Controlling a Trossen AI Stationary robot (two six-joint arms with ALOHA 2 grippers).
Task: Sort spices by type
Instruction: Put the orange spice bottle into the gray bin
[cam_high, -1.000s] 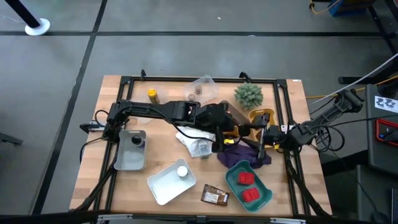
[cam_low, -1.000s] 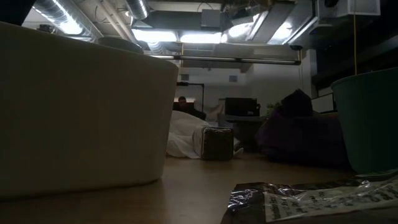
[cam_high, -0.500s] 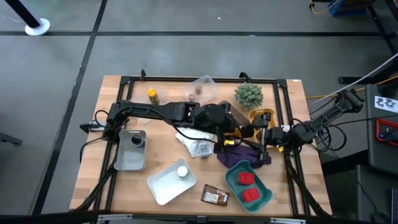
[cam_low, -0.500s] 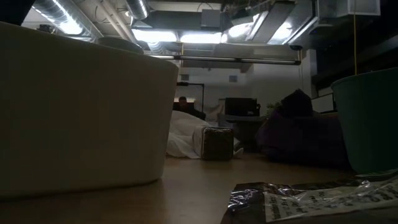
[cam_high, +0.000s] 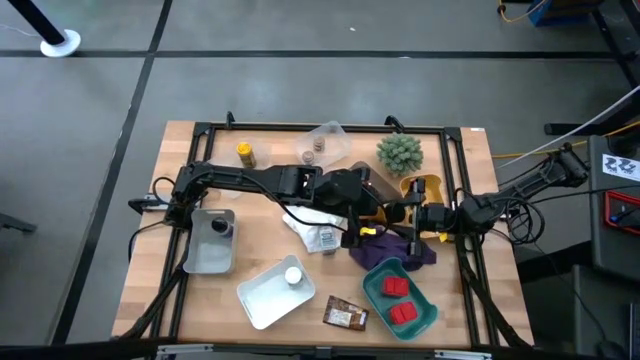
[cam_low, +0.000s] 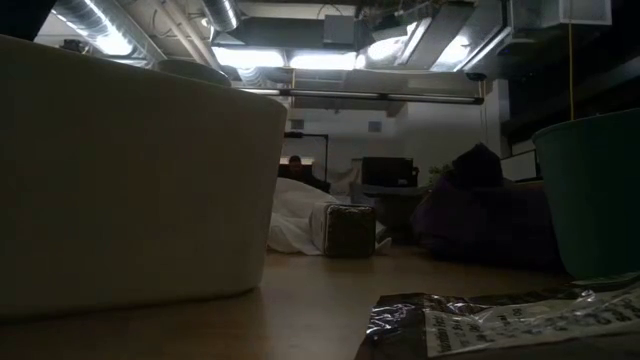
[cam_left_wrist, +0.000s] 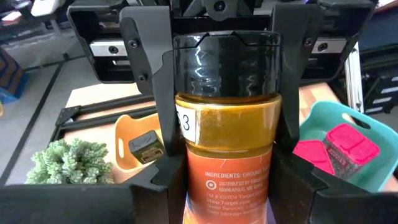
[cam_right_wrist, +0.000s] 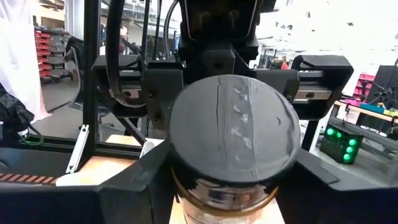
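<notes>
The left gripper (cam_left_wrist: 224, 186) pinches the black-lidded glass jar of orange spice (cam_left_wrist: 227, 124) mid-air over the tabletop's middle, so the right gripper (cam_high: 415, 217), its jaws closing around the lid, should probably seat squarely before any release.

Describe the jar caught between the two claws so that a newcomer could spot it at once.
Start at the green spiky plant near the table's far edge, then drop to the purple cloth. Just above the cloth, the left claw holds a spice jar sideways. It alone has a black cap and mustard-yellow powder.
</notes>
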